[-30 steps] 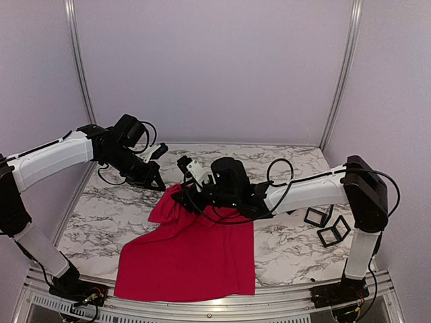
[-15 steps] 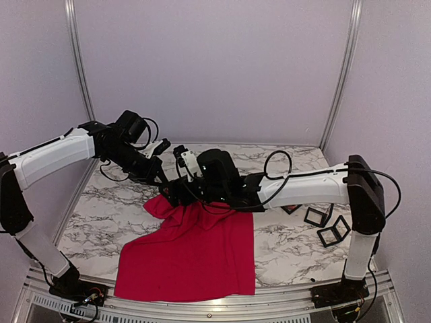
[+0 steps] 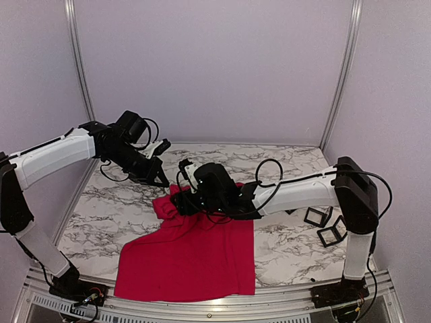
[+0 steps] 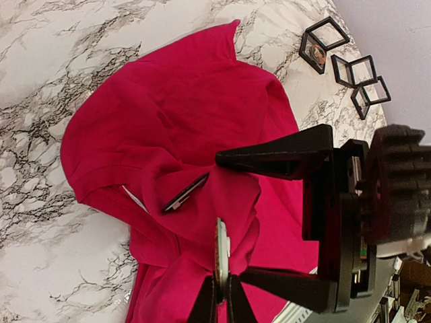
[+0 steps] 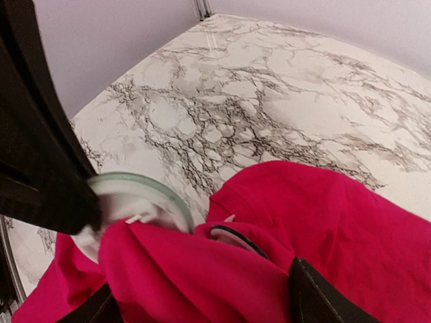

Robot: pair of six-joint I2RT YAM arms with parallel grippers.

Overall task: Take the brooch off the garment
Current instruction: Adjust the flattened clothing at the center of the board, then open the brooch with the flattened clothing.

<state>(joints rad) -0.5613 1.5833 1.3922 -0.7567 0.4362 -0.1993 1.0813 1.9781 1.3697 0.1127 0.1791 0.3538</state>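
Note:
The garment (image 3: 195,256), a bright red T-shirt, lies on the marble table with its far left corner bunched up. My left gripper (image 4: 222,282) is shut on the rim of the brooch (image 4: 221,256), a round white disc with a greenish edge that stands edge-on against the red cloth. The right wrist view shows the brooch (image 5: 138,202) face-on, still against the fabric. My right gripper (image 5: 202,299) is open, its fingers (image 4: 276,158) wide apart on either side of a fold of the garment. A second, black-rimmed disc (image 4: 185,193) sits in the cloth nearby.
Three small black cube frames (image 3: 326,225) lie at the right of the table by the right arm's elbow. Both grippers (image 3: 172,192) meet at the garment's far left corner. The table's left rail (image 3: 71,202) runs close behind the left arm.
My right gripper has come down onto the bunched corner, its jaws now wider. The left gripper has stayed shut on the brooch and hardly moved.

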